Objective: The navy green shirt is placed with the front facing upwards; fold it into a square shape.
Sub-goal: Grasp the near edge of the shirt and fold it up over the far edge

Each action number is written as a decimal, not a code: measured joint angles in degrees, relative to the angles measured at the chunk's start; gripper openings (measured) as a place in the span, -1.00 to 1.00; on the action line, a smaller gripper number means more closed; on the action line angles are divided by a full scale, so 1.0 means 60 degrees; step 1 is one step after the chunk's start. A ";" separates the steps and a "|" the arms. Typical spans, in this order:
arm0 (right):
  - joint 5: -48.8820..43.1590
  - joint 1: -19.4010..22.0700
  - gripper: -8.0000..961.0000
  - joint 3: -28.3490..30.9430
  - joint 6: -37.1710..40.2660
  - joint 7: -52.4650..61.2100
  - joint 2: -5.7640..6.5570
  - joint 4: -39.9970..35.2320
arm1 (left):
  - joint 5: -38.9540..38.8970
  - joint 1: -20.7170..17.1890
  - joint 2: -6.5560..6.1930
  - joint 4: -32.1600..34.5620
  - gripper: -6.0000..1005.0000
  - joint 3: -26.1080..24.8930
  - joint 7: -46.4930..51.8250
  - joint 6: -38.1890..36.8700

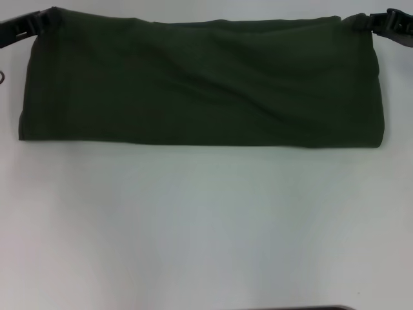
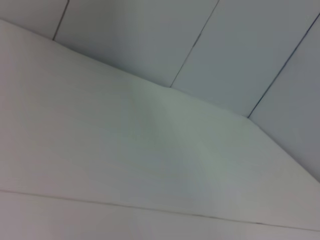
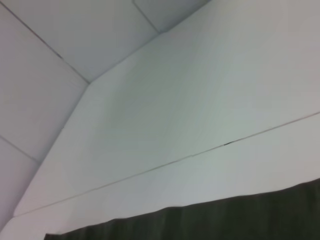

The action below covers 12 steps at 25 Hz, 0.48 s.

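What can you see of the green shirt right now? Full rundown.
The shirt is dark olive-green, soft-looking cloth, folded into a wide horizontal band with loose diagonal wrinkles. No lettering, collar or sleeves show. It lies on the white table, towards its far side. The left gripper and right gripper meet its two far corners; the right wrist view shows one edge of it.

dark olive-green shirt (image 1: 200, 84), white table (image 1: 206, 226)
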<state>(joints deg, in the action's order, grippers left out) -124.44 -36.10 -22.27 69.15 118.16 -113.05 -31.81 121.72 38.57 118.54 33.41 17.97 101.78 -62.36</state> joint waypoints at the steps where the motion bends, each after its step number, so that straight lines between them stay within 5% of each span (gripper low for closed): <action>1: 0.0000 -0.0017 -0.90 -0.0010 -0.0119 0.0001 -0.0017 -0.0001 | 0.0004 0.0050 0.0015 -0.0038 -0.99 0.0002 0.0000 0.0144; 12: -0.0001 -0.0165 -0.90 -0.0054 -0.0998 0.0007 -0.0056 -0.0002 | -0.0011 0.0403 0.0062 -0.0519 -0.99 0.0181 -0.0011 0.1230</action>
<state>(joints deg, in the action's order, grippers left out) -124.45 -37.09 -22.59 63.16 118.20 -113.39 -31.82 121.65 40.98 118.91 30.30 19.05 101.71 -54.98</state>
